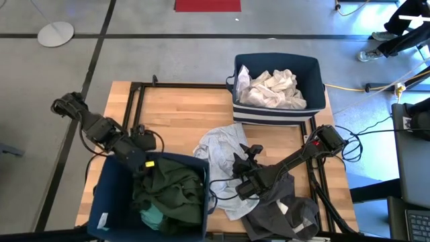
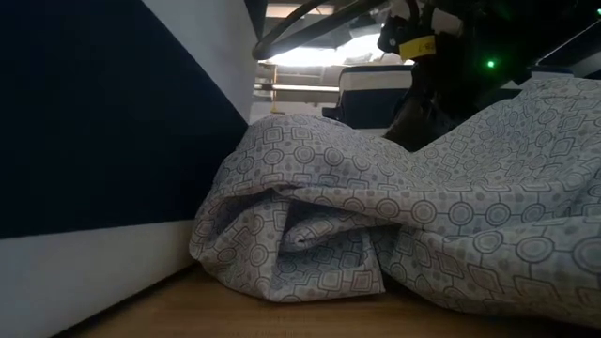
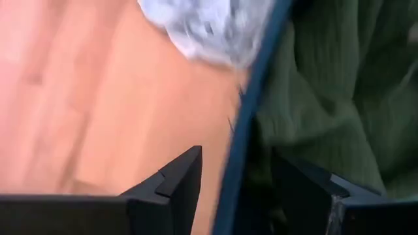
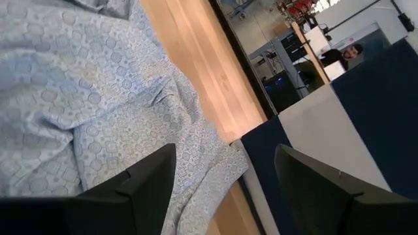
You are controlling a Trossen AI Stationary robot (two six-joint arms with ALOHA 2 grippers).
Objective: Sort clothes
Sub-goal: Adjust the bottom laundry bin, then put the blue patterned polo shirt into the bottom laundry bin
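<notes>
A light grey patterned garment (image 1: 225, 144) lies crumpled on the wooden table and fills the low view (image 2: 394, 225). My right gripper (image 1: 240, 189) is open just above its near part (image 4: 98, 98). A dark grey garment (image 1: 285, 215) lies at the near edge. Dark olive green clothes (image 1: 171, 191) and a teal piece (image 1: 153, 216) lie in the near-left navy bin (image 1: 107, 176). My left gripper (image 1: 144, 163) is open at that bin's far rim (image 3: 243, 124), one finger outside and one over the green cloth (image 3: 326, 78). White and cream clothes (image 1: 272, 87) fill the far bin (image 1: 279, 59). My left gripper stands with one finger on each side of the near-left bin's far rim; I cannot tell whether either finger touches it. My right gripper is close over the light grey garment, pointing toward the table's far side, slightly left; I cannot tell whether its fingers touch the cloth.
The near-left bin's navy and white wall (image 4: 366, 130) stands close to my right gripper. A black frame (image 1: 138, 101) edges the table. Bare wood (image 1: 175, 114) lies at the far left. A person (image 4: 346, 55) shows in the room beyond.
</notes>
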